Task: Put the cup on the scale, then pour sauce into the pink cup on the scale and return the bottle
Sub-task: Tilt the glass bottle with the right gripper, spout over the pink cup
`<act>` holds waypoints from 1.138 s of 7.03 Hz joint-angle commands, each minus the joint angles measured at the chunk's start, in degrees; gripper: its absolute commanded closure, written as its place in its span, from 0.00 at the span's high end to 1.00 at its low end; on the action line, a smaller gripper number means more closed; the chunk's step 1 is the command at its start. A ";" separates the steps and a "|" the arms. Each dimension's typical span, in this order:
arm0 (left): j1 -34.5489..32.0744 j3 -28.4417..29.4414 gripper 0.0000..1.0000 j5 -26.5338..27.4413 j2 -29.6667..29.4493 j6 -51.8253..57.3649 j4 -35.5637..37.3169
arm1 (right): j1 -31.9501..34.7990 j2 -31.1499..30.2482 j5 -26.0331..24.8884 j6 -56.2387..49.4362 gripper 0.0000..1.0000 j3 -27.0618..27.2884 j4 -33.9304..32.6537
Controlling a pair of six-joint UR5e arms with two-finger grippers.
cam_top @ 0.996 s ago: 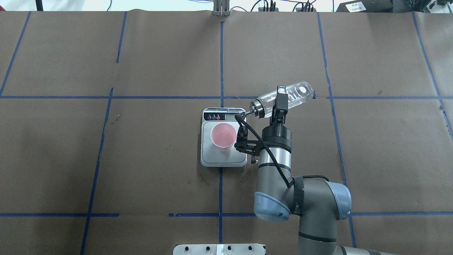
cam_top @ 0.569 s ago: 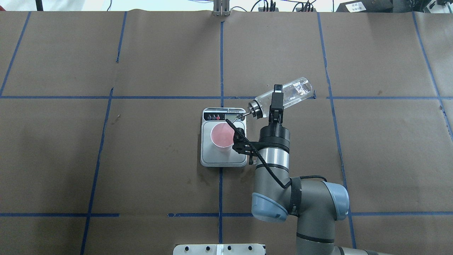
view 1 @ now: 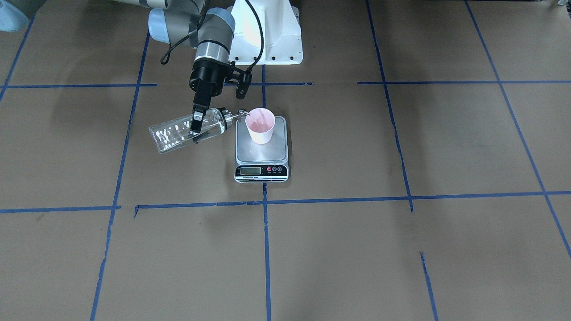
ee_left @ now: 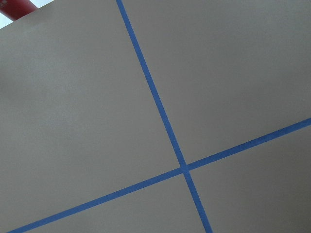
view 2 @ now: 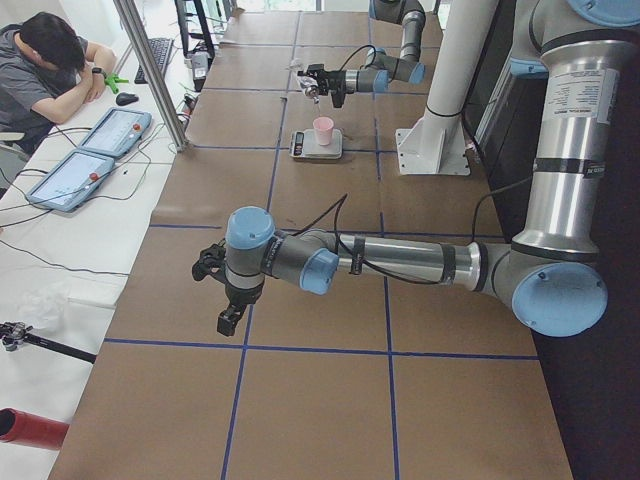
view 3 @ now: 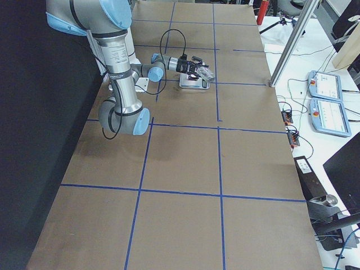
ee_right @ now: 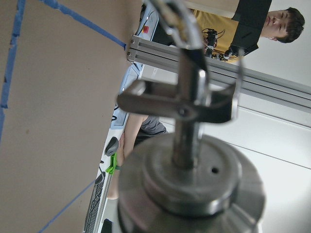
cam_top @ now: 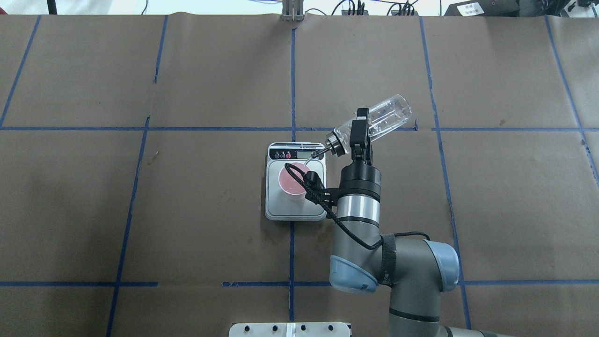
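Even overhead light washes the brown table (cam_top: 210, 210), leaving only soft, faint shadows in broad patches and beside the scale (view 1: 262, 154). White glints speckle the clear bottle (view 1: 171, 136). In the right wrist view its metal cap (ee_right: 189, 194) looms blurred, against a bright, washed-out far wall.

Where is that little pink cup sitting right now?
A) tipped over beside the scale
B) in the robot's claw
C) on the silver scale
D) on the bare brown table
C: the cup stands upright on the scale, on its steel platform, while the right gripper holds the tilted bottle beside it.
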 commanded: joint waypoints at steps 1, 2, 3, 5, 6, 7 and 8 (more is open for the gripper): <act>-0.01 -0.07 1.00 0.00 -0.13 0.00 -0.01 | 0.00 0.08 -0.55 -2.51 0.00 0.17 0.00; -0.01 -0.16 1.00 0.00 -0.13 0.00 0.08 | 0.00 0.08 -0.46 -2.52 0.00 0.17 0.09; -0.09 -0.33 1.00 0.00 -0.13 0.00 -0.01 | -0.09 0.16 -0.29 -2.34 0.00 0.17 0.61; -0.27 -0.77 1.00 0.00 -0.31 -0.09 -0.01 | -0.53 -0.10 0.15 -0.24 0.00 -0.09 3.58; -0.27 -1.12 1.00 0.00 -0.31 -0.09 0.08 | -0.88 -0.62 0.16 0.38 0.00 -0.18 4.82; -0.36 -1.13 1.00 0.00 -0.40 -0.09 0.08 | -0.97 -0.71 0.24 1.77 0.00 -0.27 5.27; -0.36 -1.47 1.00 0.00 -0.40 -0.09 0.08 | -1.23 -0.80 0.33 6.75 0.00 -1.84 5.36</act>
